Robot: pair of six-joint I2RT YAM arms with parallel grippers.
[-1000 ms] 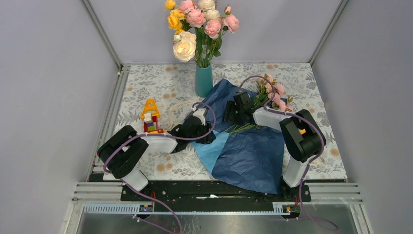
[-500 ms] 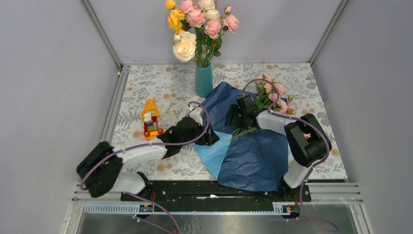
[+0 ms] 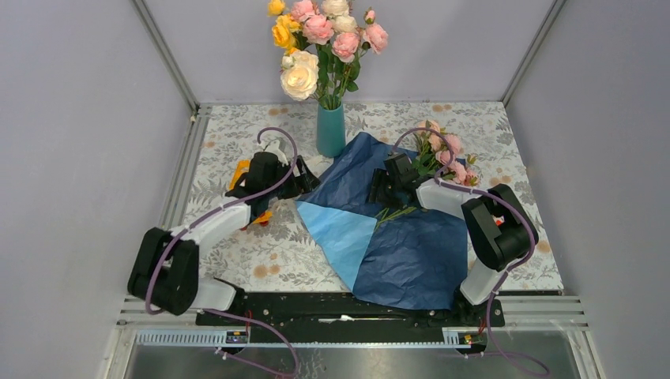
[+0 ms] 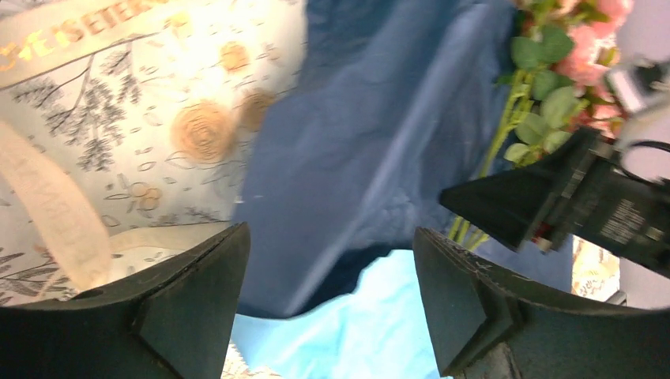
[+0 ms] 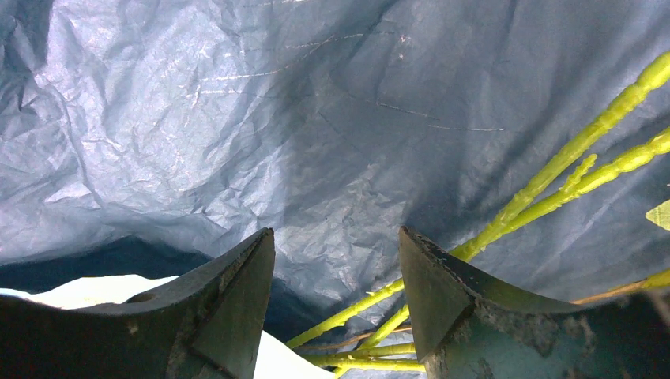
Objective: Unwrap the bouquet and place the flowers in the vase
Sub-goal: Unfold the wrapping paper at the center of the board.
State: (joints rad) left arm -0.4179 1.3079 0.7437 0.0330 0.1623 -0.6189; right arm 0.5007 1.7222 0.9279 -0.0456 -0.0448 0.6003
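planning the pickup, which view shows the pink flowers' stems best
The right wrist view: the stems lie bare and close-up across the blue paper. The left wrist view shows a short stretch below the leaves. The top view shows only thin green ends on the paper.

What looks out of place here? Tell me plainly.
The blue wrapping paper sprawls open and crumpled, one corner folded over to show its light side. The pink flowers lie on their side on it, stems loose by the right gripper, not in the vase. Nothing looks spilled or broken.
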